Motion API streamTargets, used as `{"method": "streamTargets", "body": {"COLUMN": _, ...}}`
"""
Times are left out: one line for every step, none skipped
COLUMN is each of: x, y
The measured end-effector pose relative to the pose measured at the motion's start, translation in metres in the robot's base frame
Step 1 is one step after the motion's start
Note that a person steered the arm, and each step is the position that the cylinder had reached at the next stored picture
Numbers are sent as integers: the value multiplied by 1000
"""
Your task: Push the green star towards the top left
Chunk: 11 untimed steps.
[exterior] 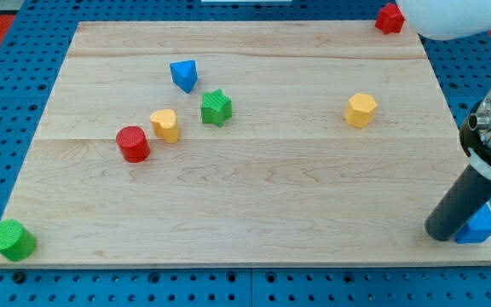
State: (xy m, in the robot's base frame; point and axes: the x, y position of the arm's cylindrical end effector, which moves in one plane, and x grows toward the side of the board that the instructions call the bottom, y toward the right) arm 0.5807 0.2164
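The green star [216, 107] lies on the wooden board [254, 179], left of centre in the upper half. A blue triangular block [183, 75] sits just up and left of it. A yellow heart-like block [165, 124] lies to its lower left, and a red cylinder [132, 143] further down-left. My tip [441, 232] rests near the board's bottom right corner, far from the star, touching or just beside a blue block [479, 227] that the rod partly hides.
A yellow hexagonal block [361, 110] lies right of centre. A green cylinder [11, 240] sits at the bottom left corner. A red block [389, 18] sits at the top right edge. The board lies on a blue perforated base [7, 128].
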Motion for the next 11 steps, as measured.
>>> {"method": "streamTargets", "body": {"x": -16, "y": -12}}
{"method": "streamTargets", "body": {"x": -41, "y": -34}}
{"method": "streamTargets", "body": {"x": -71, "y": -65}}
{"method": "streamTargets", "body": {"x": -101, "y": -111}}
{"method": "streamTargets", "body": {"x": -132, "y": -146}}
{"method": "streamTargets", "body": {"x": -165, "y": -186}}
{"method": "streamTargets", "body": {"x": -189, "y": -246}}
{"method": "streamTargets", "body": {"x": -198, "y": -310}}
{"method": "streamTargets", "body": {"x": -198, "y": -355}}
{"method": "streamTargets", "body": {"x": -211, "y": -367}}
{"method": "streamTargets", "body": {"x": -237, "y": -367}}
